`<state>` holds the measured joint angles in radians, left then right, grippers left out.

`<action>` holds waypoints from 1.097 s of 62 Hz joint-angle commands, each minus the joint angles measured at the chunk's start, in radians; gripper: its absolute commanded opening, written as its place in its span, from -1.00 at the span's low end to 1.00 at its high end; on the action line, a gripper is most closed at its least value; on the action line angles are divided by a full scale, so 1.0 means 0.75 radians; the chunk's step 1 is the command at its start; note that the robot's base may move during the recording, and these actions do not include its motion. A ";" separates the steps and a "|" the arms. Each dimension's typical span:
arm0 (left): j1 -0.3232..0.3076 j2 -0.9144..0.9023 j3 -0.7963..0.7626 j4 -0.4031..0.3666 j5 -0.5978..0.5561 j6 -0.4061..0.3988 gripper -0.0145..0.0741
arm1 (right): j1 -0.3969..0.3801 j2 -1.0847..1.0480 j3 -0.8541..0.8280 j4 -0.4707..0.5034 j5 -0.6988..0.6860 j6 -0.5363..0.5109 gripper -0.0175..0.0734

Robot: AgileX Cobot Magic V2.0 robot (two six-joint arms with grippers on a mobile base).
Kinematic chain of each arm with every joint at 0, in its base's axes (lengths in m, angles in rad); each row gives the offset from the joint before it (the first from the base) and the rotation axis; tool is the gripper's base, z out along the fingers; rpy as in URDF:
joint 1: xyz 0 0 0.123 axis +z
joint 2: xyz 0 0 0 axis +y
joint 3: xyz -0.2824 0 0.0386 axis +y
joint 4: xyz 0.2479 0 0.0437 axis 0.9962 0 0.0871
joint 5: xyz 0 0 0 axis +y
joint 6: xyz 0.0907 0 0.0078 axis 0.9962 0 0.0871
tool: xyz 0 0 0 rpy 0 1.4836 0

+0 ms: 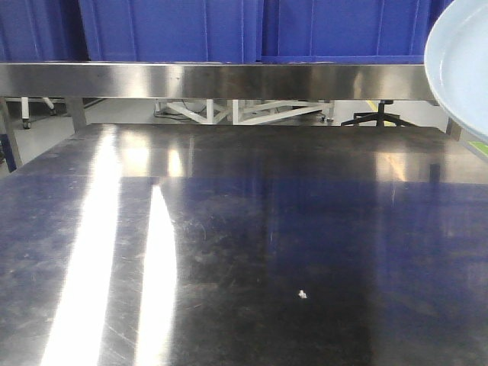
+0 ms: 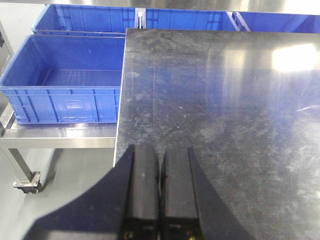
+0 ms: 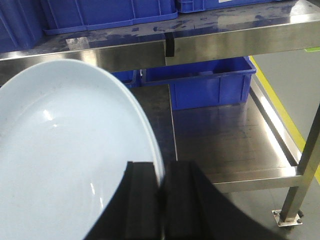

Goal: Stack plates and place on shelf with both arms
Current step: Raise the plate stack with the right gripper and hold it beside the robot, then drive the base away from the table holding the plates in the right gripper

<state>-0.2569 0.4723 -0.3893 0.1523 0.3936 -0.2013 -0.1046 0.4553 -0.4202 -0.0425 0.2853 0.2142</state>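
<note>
Your right gripper (image 3: 161,176) is pinched tight on the near rim of a plate (image 3: 65,150), the thin edge caught between the fingers. That edge hold is why the plate slopes away from the wrist with its hollow facing sideways. In the front view the plate (image 1: 461,69) hangs in the air at the far right, clear of the tabletop (image 1: 267,229) and crossing the right end of the shelf (image 1: 213,80) rail. I'd judge you're carrying it high so it can go over that rail, not under it.

Only one plate shows, and you can't tell whether a second rides beneath it. No plate lies on the tabletop, just a small white speck (image 1: 303,293).

Your left gripper (image 2: 160,155) is nearly closed on nothing, pads just apart. It hovers just inside the tabletop's left edge, with the blue crates (image 2: 65,85) off to its side. The task wants both arms, so I read the left as free to steady the far rim. A one-sided pinch on glossy ware could slip or swing
</note>
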 commanded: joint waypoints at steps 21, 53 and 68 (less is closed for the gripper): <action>0.002 0.006 -0.041 0.003 -0.101 -0.013 -0.45 | -0.010 0.001 -0.039 -0.008 -0.127 -0.006 -0.49; 0.002 0.006 -0.041 0.003 -0.101 -0.013 -0.45 | -0.010 0.001 -0.039 -0.008 -0.127 -0.006 -0.49; 0.002 0.006 -0.041 0.003 -0.101 -0.013 -0.45 | -0.010 0.001 -0.039 -0.008 -0.127 -0.006 -0.49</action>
<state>-0.2569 0.4723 -0.3893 0.1523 0.3936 -0.2013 -0.1046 0.4553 -0.4188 -0.0425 0.2853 0.2127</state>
